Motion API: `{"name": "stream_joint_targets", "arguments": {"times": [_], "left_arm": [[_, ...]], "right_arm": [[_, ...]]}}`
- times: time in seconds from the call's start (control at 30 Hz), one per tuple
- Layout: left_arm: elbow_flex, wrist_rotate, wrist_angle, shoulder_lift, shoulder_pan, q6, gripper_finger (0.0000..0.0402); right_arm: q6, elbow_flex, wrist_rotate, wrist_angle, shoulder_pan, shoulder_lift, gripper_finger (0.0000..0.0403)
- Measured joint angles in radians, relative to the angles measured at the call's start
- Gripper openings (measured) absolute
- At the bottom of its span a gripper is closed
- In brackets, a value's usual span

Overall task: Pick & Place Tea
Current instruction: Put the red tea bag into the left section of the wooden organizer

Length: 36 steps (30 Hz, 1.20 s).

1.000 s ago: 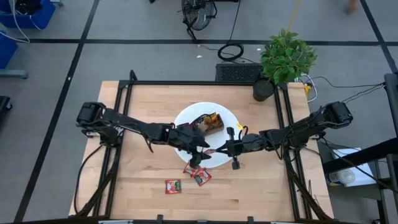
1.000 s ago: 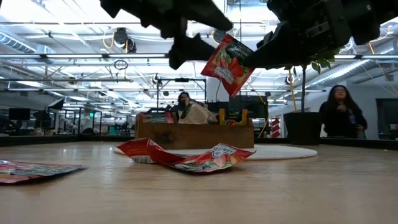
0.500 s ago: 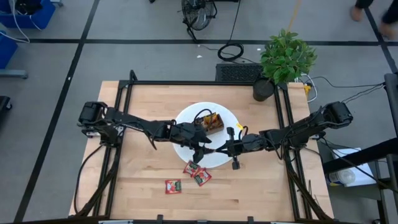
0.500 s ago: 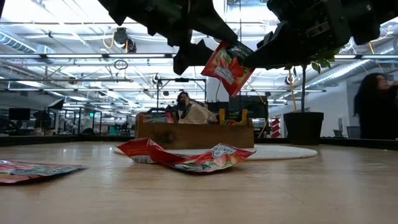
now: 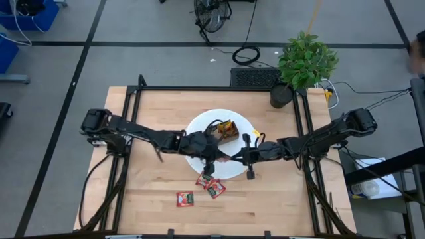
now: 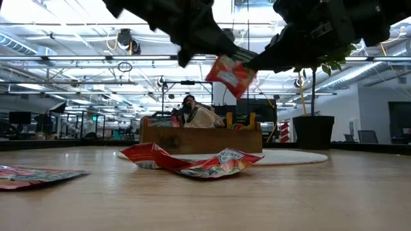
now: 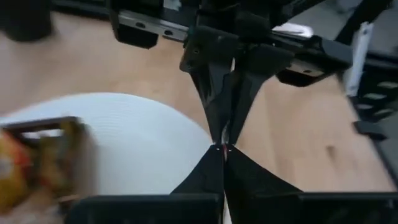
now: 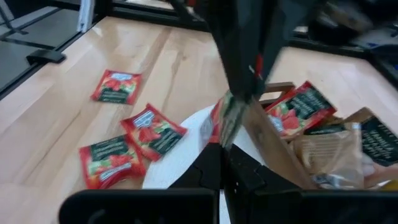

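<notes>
A red tea sachet (image 6: 230, 74) hangs in the air over the near rim of the white plate (image 5: 198, 130), between my two grippers. My left gripper (image 5: 219, 159) comes from the table's left and is shut on it. My right gripper (image 5: 234, 159) comes from the right and is also shut on it. On the plate stands a brown wooden tray (image 5: 226, 131) holding more sachets. Three red sachets (image 5: 184, 198) (image 5: 205, 179) (image 5: 216, 190) lie flat on the table near the plate's front. My left gripper pinches the sachet's upper left part (image 6: 218, 63) between its two fingers, slanting down from the table's left. The sachet is edge-on in the left wrist view (image 7: 224, 148), clear of plate and table. My right gripper pinches the sachet's upper right corner (image 6: 248, 61) between its two fingers, coming nearly level from the table's right. In the right wrist view the sachet's edge (image 8: 222, 121) rises from the fingertips. The sachet hangs tilted below both holds.
A potted plant (image 5: 303, 61) stands at the table's far right corner. Black frame rails (image 5: 133, 99) run along the table's sides. Bare wood lies to the left and right of the loose sachets.
My left gripper, open beside the sachet a second ago, has rolled a little and shut on the sachet's upper left part. The sachet, which hung slanting from my right gripper, has tipped and now shows shorter in the low view. Both arms have stayed in place.
</notes>
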Motion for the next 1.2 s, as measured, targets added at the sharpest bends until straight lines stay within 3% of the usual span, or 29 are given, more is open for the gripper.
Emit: {"name": "stream_joint_targets", "arguments": {"times": [0.27,0.43,0.53,0.7,0.8,0.97,1.2], "left_arm": [[-0.010,-0.423,-0.300,-0.172,-0.128,0.025,0.0002],[-0.187,-0.609,-0.154,-0.272,-0.189,0.023,0.0002],[-0.384,-0.629,0.105,-0.328,-0.174,0.023,0.0001],[-0.720,-0.624,0.777,-0.332,-0.123,0.019,0.0001],[-0.841,-0.641,1.011,-0.297,-0.104,-0.005,0.0001],[-0.863,-0.673,1.053,-0.264,-0.098,-0.033,0.0001],[-0.748,-0.672,0.994,-0.151,-0.096,0.008,0.0000]], "right_arm": [[0.005,-0.002,0.016,-0.153,0.000,-0.073,0.0000],[-0.016,-0.027,0.098,-0.138,0.001,-0.104,0.0000],[-0.032,-0.063,0.127,-0.068,0.000,-0.122,0.0000],[-0.059,-0.115,0.127,0.051,-0.014,-0.140,0.0000],[-0.059,-0.131,0.127,0.082,-0.021,-0.155,0.0000],[-0.068,-0.135,0.126,0.086,-0.021,-0.159,0.0000],[-0.085,-0.135,0.126,0.086,-0.022,-0.158,0.0000]]}}
